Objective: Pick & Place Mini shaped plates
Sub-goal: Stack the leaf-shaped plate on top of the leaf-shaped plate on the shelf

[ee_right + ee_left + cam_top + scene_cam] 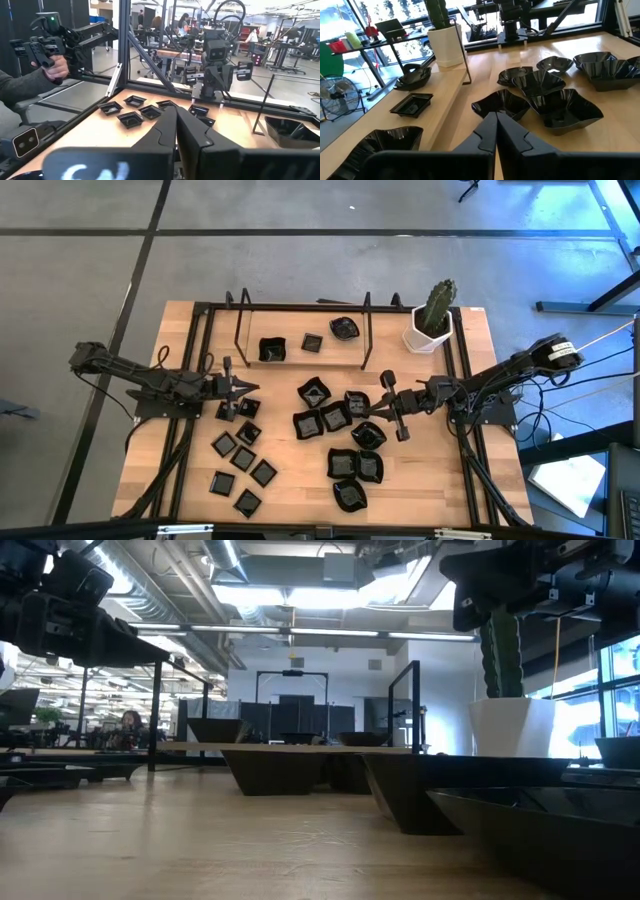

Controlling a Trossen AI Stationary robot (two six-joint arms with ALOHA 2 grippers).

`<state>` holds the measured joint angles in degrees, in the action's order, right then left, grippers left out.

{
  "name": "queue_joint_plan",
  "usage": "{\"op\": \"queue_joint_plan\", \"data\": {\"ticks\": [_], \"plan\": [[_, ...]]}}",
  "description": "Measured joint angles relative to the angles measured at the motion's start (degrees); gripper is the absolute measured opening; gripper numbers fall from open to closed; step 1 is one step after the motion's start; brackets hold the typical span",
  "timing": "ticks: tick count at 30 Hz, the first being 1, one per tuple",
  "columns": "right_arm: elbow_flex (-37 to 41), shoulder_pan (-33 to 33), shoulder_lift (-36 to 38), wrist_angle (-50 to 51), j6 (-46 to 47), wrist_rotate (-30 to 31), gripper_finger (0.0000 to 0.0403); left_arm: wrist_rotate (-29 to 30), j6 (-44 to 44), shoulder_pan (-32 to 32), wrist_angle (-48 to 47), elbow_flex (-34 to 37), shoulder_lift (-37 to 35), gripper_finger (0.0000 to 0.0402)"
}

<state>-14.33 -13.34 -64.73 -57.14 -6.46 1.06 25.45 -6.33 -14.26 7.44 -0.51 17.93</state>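
Mini shaped plates (337, 418) scattered on table (300, 492); left gripper (246, 386), right gripper (372, 402) both closed, empty.

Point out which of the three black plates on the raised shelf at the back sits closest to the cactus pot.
The rounded wavy-edged plate at the right end of the shelf. The small flat square sits mid-shelf, and the larger plate lies farthest from the cactus pot.

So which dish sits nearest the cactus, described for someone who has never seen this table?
Find the white cactus pot at the table's far right corner. Just left of it, past a black frame post, three black dishes line up. The one meant is the wavy-edged dish nearest the pot; its neighbour is a small flat square.
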Motion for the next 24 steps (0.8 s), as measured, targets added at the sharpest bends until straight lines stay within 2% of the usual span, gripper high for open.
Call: {"op": "queue_joint_plan", "data": {"ticks": [18,24], "plan": [[0.0,-0.04,-0.04,1.71,1.65,-2.15,0.0006,-0.07,1.22,0.0,0.0,0.0,0.0,0.0007],[0.0,-0.02,-0.04,3.85,1.29,0.48,0.0011,-1.18,1.25,0.0,0.02,0.0,0.0,0.0002]]}}
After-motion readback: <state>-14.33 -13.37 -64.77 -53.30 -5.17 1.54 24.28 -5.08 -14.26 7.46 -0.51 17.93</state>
